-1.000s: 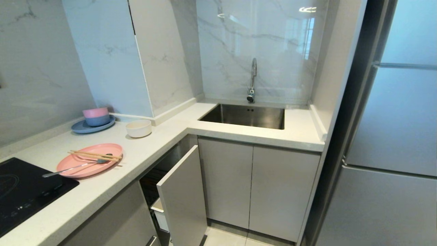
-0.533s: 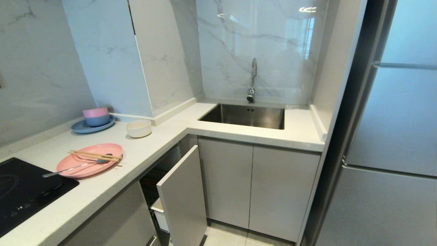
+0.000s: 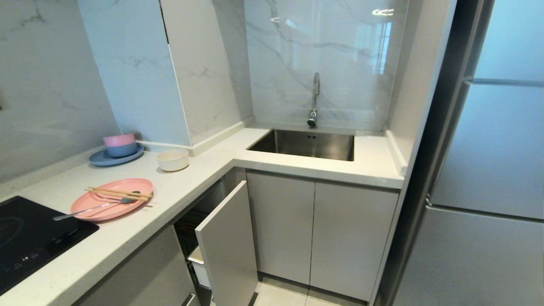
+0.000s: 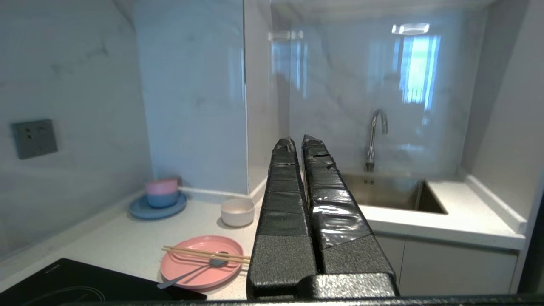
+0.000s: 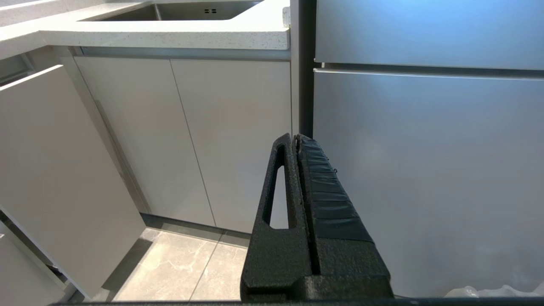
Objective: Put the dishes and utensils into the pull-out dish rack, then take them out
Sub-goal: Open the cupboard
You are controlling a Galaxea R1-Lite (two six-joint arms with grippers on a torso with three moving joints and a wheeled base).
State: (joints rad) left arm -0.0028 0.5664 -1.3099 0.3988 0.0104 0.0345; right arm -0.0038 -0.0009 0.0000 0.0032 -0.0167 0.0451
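A salmon-pink plate (image 3: 112,199) (image 4: 202,261) lies on the counter near the cooktop. Wooden chopsticks (image 3: 119,193) (image 4: 206,253) and a silver-handled spoon (image 3: 95,207) (image 4: 191,272) rest across it. A cream-white bowl (image 3: 172,159) (image 4: 237,211) stands further back. The pull-out dish rack (image 3: 225,246) is partly drawn out below the counter, showing its pale grey front panel and a white tray corner (image 3: 199,263). My left gripper (image 4: 297,142) is shut and empty, raised above the counter to the right of the plate. My right gripper (image 5: 296,137) is shut and empty, low in front of the cabinet and fridge. Neither arm shows in the head view.
A blue plate with stacked pink and blue bowls (image 3: 119,148) sits by the wall. A black cooktop (image 3: 29,238) is at the near left. The steel sink (image 3: 306,144) with its tap (image 3: 314,100) lies behind. A fridge (image 3: 488,170) stands at the right.
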